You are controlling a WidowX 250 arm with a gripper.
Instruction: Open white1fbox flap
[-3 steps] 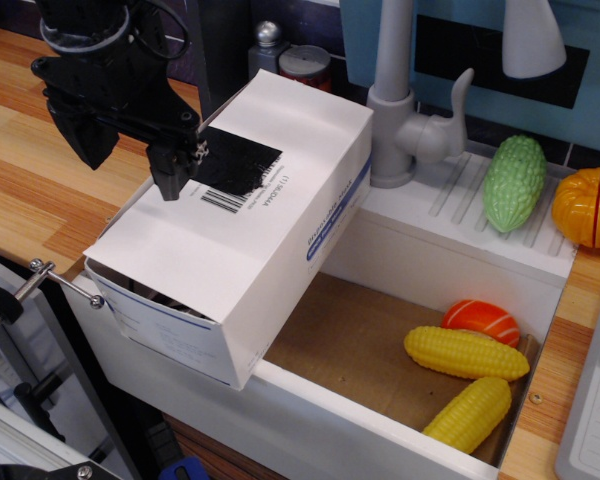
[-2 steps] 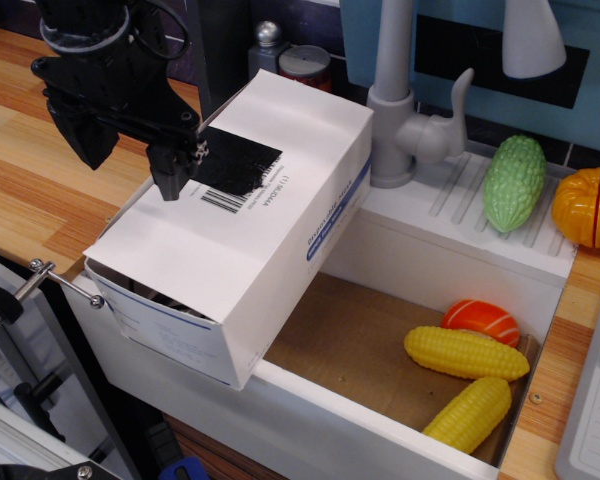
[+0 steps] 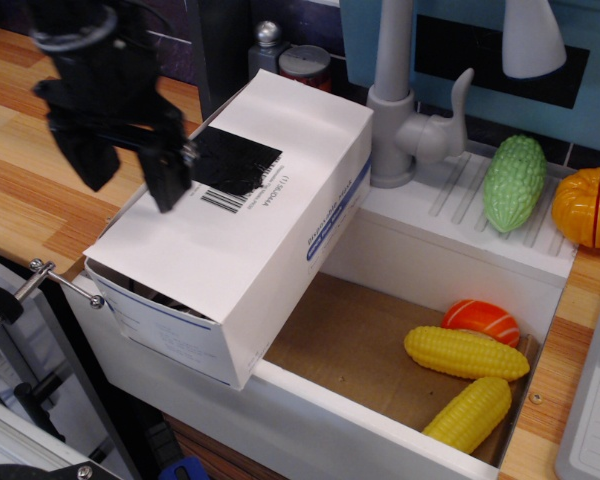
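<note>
The black claw (image 3: 132, 180) hangs over the left edge of the large white cardboard carton (image 3: 240, 230), its two dark fingers (image 3: 168, 180) spread apart and holding nothing; the right finger's tip sits just at the carton's top face, though whether it touches cannot be told.

The wooden table (image 3: 25, 170) runs along the left, and a white sink basin (image 3: 430, 250) is set into it. The carton, marked with a thin blue stripe and blue print on its side, rests tilted across the basin's left rim, its near end overhanging the front edge. Its broad white top flap (image 3: 270, 170) lies closed and flat, bearing a black rectangular patch (image 3: 235, 160) and a small barcode (image 3: 220, 200) just beside the claw. At the carton's near end a gap shows dark contents that cannot be made out.

Inside the basin, on its brown floor, lie two yellow toy corn cobs (image 3: 467, 353) and an orange toy (image 3: 480, 320), touching one another at the right. On the draining board stand a green bumpy toy gourd (image 3: 513, 182) and an orange toy pumpkin (image 3: 587, 207). A grey tap (image 3: 405, 110) rises behind the carton.
</note>
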